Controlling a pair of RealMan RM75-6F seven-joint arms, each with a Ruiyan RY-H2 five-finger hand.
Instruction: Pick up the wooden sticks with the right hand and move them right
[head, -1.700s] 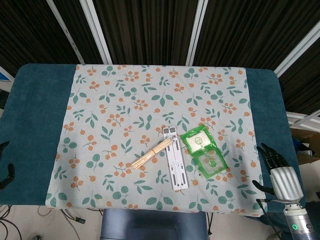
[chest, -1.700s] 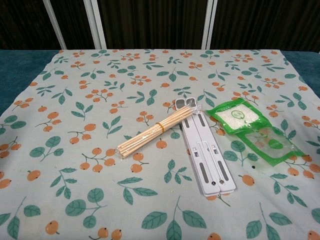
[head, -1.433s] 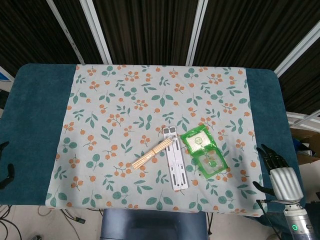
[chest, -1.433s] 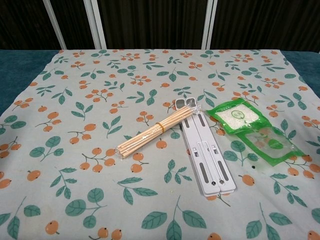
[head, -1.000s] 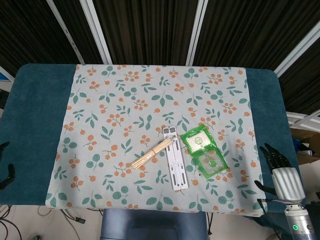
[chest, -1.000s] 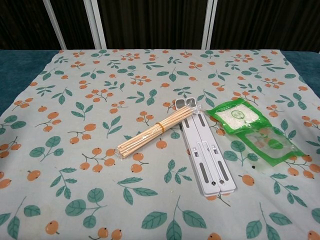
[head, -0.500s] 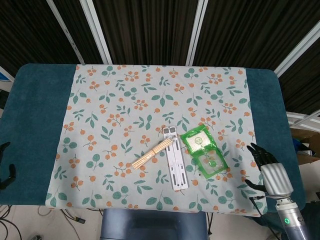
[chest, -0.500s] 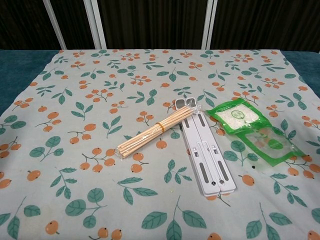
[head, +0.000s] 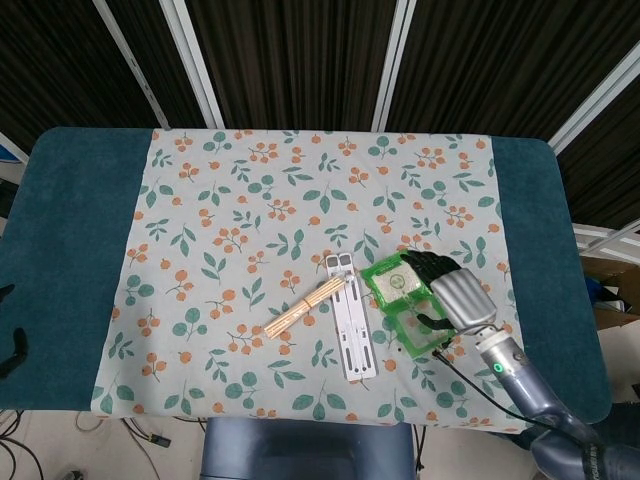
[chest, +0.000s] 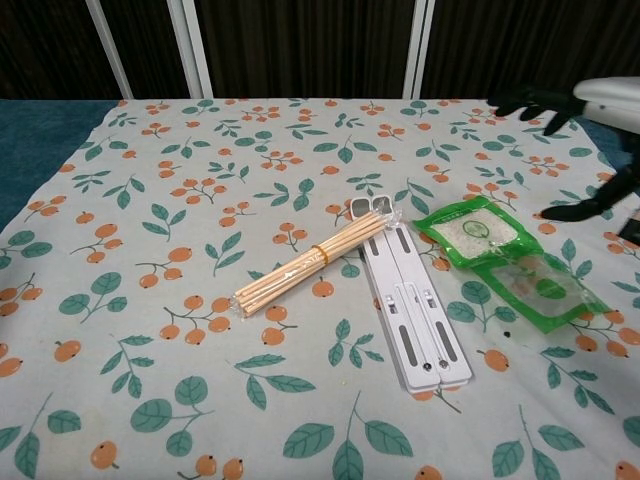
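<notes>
The bundle of wooden sticks (head: 305, 308) (chest: 312, 262), bound by a band, lies slantwise at the middle of the floral cloth, its upper end resting on a white folding stand (head: 347, 322) (chest: 410, 300). My right hand (head: 450, 290) hovers to the right of the sticks, over the green packet (head: 398, 283), with its dark fingers spread and nothing in it. In the chest view the right hand (chest: 585, 105) shows at the upper right edge. Only dark fingertips of my left hand (head: 12, 345) show at the far left edge, apart and holding nothing.
A green plastic packet lies right of the stand. The floral cloth (head: 230, 200) covers a teal table (head: 70, 230), which shows bare on both sides. Dark slatted panels stand behind the table.
My right hand has moved from the table's right front corner leftward and forward, to above the green packet. The sticks, the stand and the left hand have not moved.
</notes>
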